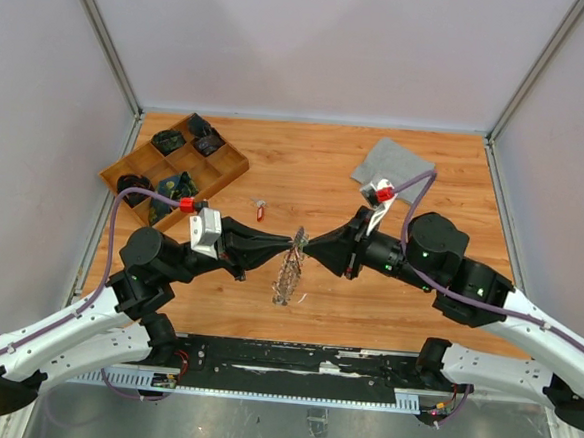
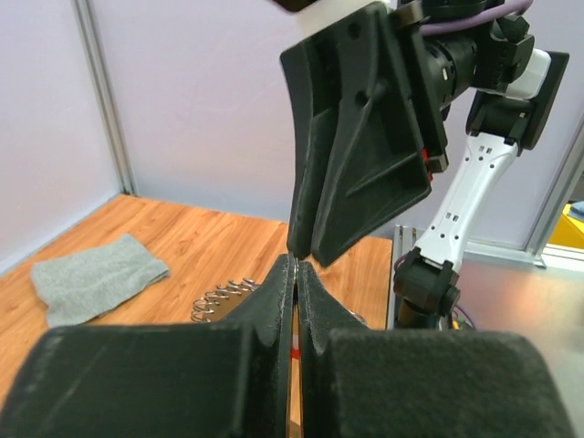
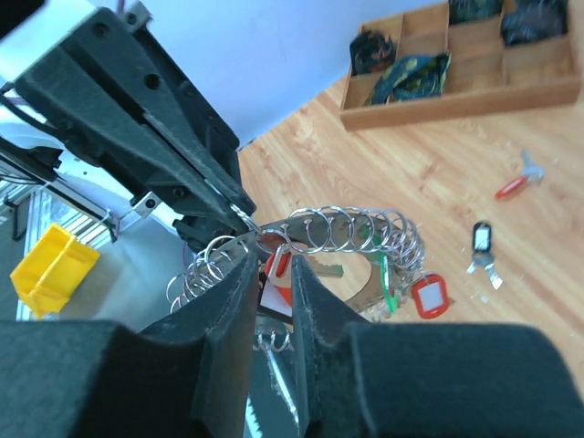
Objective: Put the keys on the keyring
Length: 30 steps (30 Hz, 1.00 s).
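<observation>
My left claw [image 1: 292,244] pinches shut on the ring [image 1: 286,279], right claw is opening; tray [image 1: 230,173] at the counter's [image 1: 454,190] far-left corner, cloth [image 1: 391,166] far-right, red-tagged key [image 1: 260,211] between; labels too small to read

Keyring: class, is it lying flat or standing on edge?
On edge: the keyring hangs edge-on, its top pinched by the left gripper alone.

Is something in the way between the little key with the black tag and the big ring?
No, nothing visible. Only bare table lies between the black-tagged key and the keyring. Only the left gripper pinches the keyring, so that one is not free to fetch it.
</observation>
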### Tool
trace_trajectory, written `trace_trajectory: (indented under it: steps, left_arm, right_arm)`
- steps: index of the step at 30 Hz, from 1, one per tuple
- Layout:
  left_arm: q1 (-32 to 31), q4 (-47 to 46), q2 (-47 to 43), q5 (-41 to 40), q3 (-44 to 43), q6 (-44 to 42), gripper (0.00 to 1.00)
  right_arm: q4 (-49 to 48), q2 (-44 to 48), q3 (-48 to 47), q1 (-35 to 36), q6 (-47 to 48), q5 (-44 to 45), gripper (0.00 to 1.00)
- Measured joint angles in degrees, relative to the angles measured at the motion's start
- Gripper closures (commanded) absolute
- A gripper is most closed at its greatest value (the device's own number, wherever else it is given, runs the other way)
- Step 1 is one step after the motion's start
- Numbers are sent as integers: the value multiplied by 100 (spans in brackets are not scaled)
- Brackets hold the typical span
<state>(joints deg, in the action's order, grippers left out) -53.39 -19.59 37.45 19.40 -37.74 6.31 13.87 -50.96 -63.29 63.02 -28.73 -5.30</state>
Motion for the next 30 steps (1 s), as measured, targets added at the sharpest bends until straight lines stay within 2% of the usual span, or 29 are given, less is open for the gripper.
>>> trace_trajectory:
  steps: [6,14,21,30]
  left_arm:
    - [0,-52,57,109,0,39,99]
    - [0,-354,136,363,0,243,99]
    - [0,-750,140,656,0,435,99]
    - [0,-988,144,896,4,544,99]
  right_arm:
    - [-382,417,101,0,1191,-144,76]
    - [-527,273,101,0,2640,-1032,74]
    - [-459,170,92,0,3053,-1537,73]
    - [-476,199,87,0,3095,-1838,73]
